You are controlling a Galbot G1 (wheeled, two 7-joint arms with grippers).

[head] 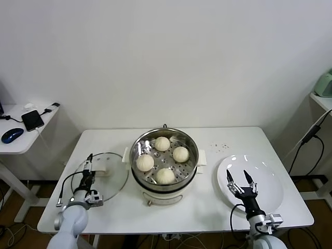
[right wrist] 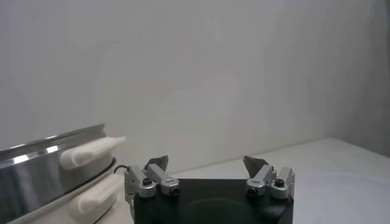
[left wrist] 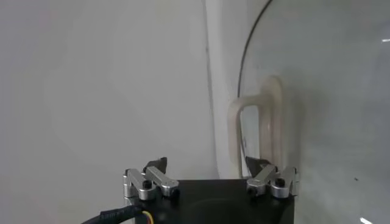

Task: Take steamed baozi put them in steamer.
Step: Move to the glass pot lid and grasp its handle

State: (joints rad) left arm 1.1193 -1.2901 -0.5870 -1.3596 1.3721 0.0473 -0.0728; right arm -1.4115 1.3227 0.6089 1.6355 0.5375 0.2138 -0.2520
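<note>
Sitting inside the steamer [head: 165, 179], four buns [head: 165, 175] appear only from the head; wrist views show left gripper [left wrist: 210, 176] and right gripper [right wrist: 207, 169] spread, empty.

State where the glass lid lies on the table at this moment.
In the head view, the glass lid lies flat on the table's left part, beside the steamer, under the open left gripper.

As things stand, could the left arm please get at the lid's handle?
Probably yes: the open left pincer hovers over the lid, its handle just ahead, nothing between.
</note>
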